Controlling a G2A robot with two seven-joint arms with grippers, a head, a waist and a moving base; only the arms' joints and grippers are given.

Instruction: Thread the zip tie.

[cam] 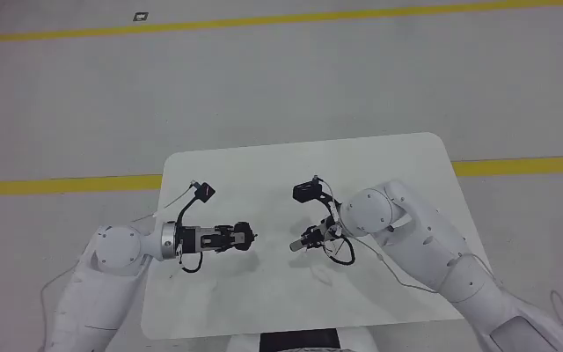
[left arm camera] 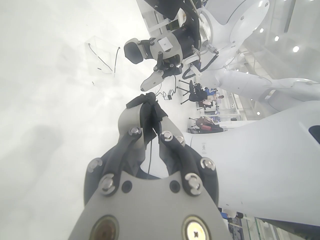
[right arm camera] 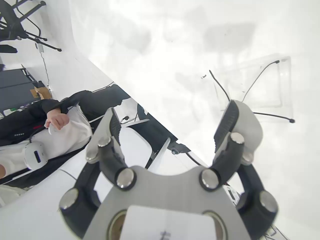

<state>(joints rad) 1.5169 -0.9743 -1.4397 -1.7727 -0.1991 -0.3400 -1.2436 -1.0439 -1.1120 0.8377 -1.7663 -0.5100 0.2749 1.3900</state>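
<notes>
I see left gripper (left arm camera: 147, 101) clamped on zip tie (left arm camera: 150, 154) | right gripper (right arm camera: 172, 116) gaping wide | risk: thin tie twists, I miss the head

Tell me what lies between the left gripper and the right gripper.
Nothing: the top view shows just bare table between the left gripper, shut on the zip tie, and the open right gripper.

bright, even light, ceiling lamps (left arm camera: 295, 48) glowing beyond the fingers (left arm camera: 130, 122) of the left gripper (left arm camera: 148, 101) — the white table (left arm camera: 50, 76) beside them glares pale, lines bowing at the edges.
</notes>
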